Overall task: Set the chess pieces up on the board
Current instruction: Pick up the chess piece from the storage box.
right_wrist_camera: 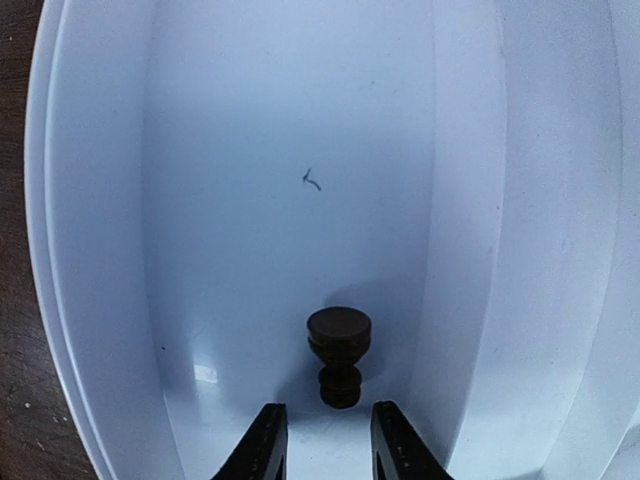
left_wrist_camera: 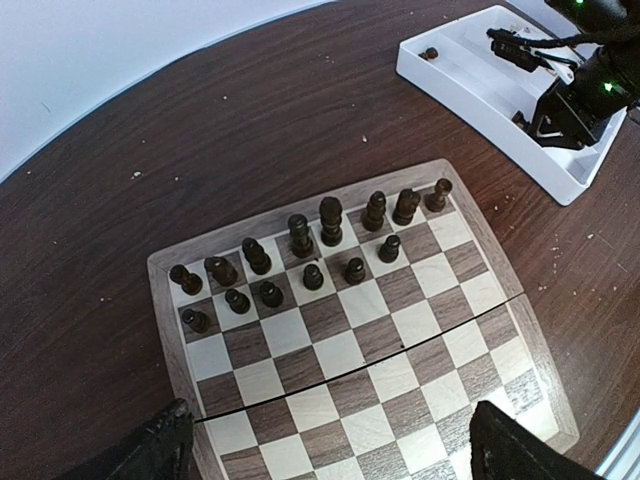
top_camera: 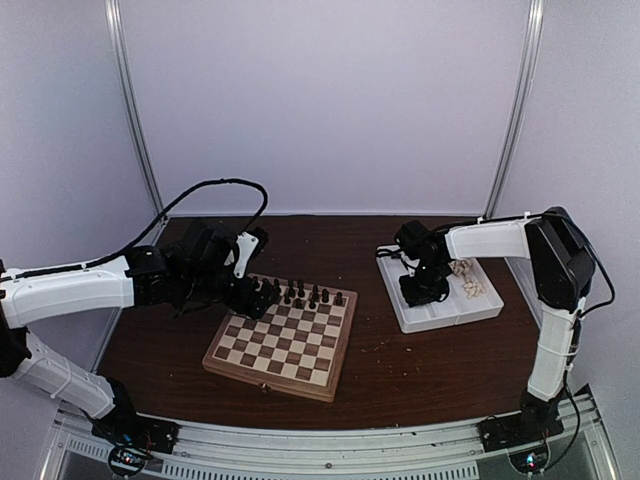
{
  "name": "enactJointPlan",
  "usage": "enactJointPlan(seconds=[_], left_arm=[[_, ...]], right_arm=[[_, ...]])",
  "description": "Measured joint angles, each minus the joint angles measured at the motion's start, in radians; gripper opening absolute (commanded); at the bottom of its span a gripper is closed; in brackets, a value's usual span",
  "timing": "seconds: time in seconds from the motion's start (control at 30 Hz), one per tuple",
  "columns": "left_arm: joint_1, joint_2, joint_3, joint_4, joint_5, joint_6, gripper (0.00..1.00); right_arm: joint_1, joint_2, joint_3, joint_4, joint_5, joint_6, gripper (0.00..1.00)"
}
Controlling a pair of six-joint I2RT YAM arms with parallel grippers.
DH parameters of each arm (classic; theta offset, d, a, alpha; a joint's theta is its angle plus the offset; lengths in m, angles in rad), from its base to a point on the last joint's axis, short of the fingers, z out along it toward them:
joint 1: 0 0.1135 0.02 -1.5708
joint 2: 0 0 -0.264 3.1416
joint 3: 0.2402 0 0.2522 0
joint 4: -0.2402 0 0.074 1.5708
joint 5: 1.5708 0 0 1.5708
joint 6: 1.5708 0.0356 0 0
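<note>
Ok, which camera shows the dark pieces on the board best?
The left wrist view: the dark pieces stand large in two rows on the board. The top view shows them tiny. The right wrist view shows none of them, only a white tray.

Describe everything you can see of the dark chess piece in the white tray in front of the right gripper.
The dark chess piece is a small turned figure, dark brown and wood-like, with a round flat base, narrow neck and knob head. It seems to lie on its side on the floor of the white tray, head toward the right gripper. It sits just ahead of the parted fingers, ungripped; only the tray touches it.
</note>
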State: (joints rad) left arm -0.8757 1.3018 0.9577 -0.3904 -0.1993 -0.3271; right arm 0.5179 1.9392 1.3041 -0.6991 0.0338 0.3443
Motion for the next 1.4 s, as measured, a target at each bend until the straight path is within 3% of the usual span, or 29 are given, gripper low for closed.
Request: enactJointPlan(seconds=[0.43,0.8,0.93,1.4], left_arm=[[0.0,0.001,0.0,0.0,0.0,0.0,0.96],[0.0,0.002,0.0,0.0,0.0,0.0,0.96],[0.0,0.002,0.0,0.0,0.0,0.0,0.96],[0.0,0.007,0.0,0.001,0.005,0.0,0.96]], right_arm=[[-0.004,0.053,0.072,-0.02,0.052,-0.004,0.22],[-0.047,0.054,0.073,0.013,-0.034,-0.001,0.19],[-0.056,0.057,0.075,0.017,-0.072,-0.004,0.09],[-0.058,-0.022,0.058,0.023,-0.103,-0.085,0.09]])
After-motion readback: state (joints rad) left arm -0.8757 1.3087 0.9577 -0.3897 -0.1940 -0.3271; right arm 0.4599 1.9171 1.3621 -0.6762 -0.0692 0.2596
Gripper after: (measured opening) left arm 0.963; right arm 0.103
